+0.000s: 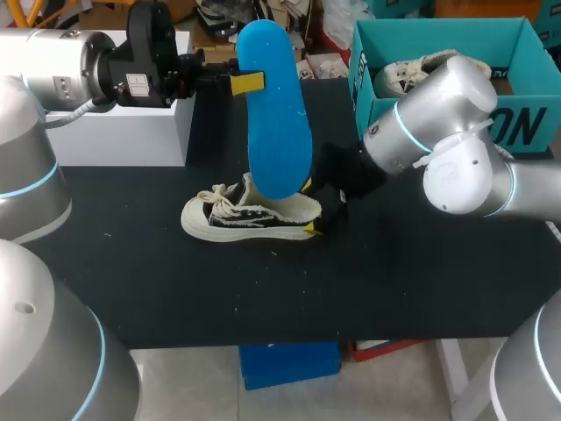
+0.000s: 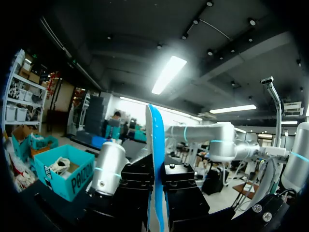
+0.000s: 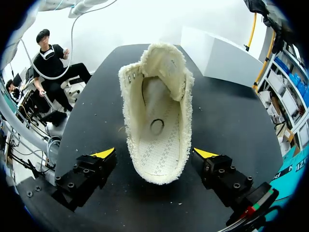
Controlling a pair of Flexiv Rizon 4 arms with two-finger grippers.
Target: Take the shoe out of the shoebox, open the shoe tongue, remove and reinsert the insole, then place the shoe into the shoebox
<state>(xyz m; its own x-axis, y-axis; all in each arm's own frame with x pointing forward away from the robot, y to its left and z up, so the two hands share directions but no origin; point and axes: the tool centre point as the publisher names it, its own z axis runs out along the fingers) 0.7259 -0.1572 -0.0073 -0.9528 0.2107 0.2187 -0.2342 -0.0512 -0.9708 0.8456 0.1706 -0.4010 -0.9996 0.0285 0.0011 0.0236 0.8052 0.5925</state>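
We're holding the blue insole (image 1: 273,123) upright over the bench (image 1: 394,281) with our left gripper (image 1: 248,83), which is pinching it near its upper end; from the left wrist the insole is showing edge-on, squeezed between the two black fingers (image 2: 186,193). From the head camera its lower end is hanging over the opening of the shoe (image 1: 250,215). The shoe is sitting on its sole near the middle of the bench, laces loose, toe pointing toward our left arm. Our right gripper (image 3: 154,153) is moving at the heel, fingers spread wide, one yellow tip on each side of the shoe and neither one touching it. From the right wrist we're looking straight down into the shoe, with its pale inner bed showing. The teal shoebox (image 1: 526,123) is standing at the far right corner of the bench, well apart from the shoe, with a second shoe (image 1: 408,72) lying inside. A white box (image 1: 123,132) is sitting at the far left.
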